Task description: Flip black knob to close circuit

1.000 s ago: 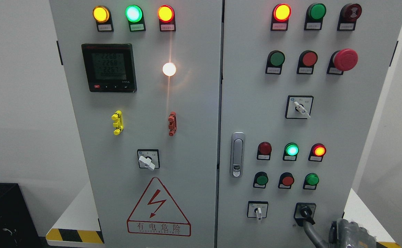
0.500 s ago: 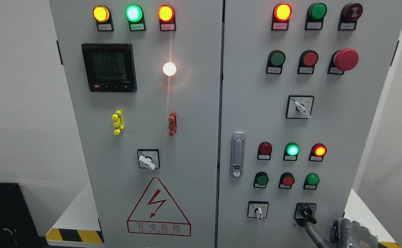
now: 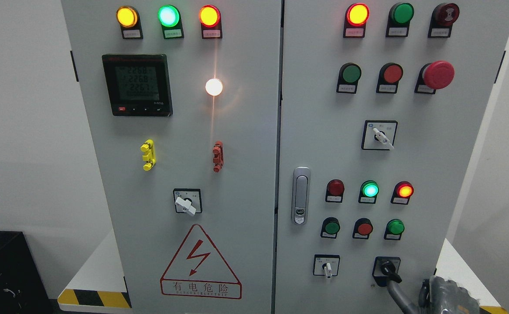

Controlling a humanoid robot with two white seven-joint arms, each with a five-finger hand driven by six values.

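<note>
The black rotary knob [image 3: 387,269] sits near the grey cabinet door's [image 3: 411,157] lower right corner, pointing down-right. The right hand [image 3: 444,296] shows just below; whether it is apart or together cannot be told.

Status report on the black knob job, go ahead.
Right robot hand at lower right corner, just below black knob, a finger reaching up to it; grip unclear. Left robot hand out of view. Knob pointing down-right. Nothing in the way.

Lamps are glowing along the top — amber lamp [image 3: 127,16], green lamp [image 3: 168,16], red lamp [image 3: 209,16]. The digital meter [image 3: 137,85] is showing readings, and the red mushroom button [image 3: 438,75] is jutting out — upper right.
</note>
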